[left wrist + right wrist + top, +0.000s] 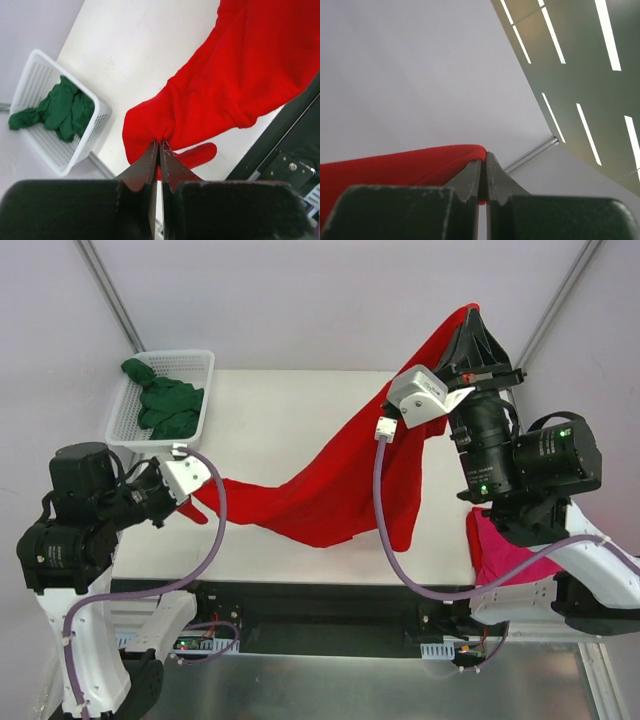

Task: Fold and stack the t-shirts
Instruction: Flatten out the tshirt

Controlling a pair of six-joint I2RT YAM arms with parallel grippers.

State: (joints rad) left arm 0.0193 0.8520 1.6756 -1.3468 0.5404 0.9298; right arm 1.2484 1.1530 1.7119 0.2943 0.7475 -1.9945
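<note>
Left tool, right tool pinch red tee ends.

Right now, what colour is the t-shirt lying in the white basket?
Dark green t-shirt, in the basket; clearest in the left wrist view.

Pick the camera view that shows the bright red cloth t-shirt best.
Top external: the bright red cloth t-shirt shows nearly whole. The left wrist view shows only the part near the left gripper; the right wrist view only an edge in the right gripper.
</note>
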